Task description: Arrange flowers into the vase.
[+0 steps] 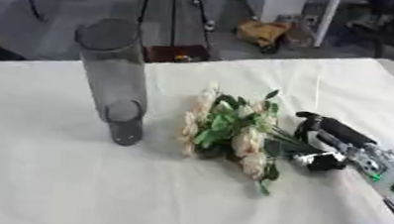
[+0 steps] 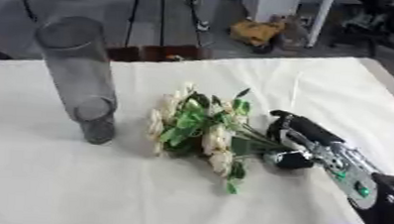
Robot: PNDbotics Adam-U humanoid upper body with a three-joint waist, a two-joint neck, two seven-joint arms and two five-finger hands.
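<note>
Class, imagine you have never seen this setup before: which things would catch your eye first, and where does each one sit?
First, the bunch of cream flowers with green leaves, lying on its side in the middle of the white table. Just to its left stands a tall, clear vase, upright and empty. From the right comes the robot's right hand, black and silver, its fingers curled around the stems.

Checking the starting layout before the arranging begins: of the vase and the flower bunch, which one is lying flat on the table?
The flower bunch lies flat on the white cloth, its stems toward the right hand. The clear vase stands upright to the bunch's left.
</note>
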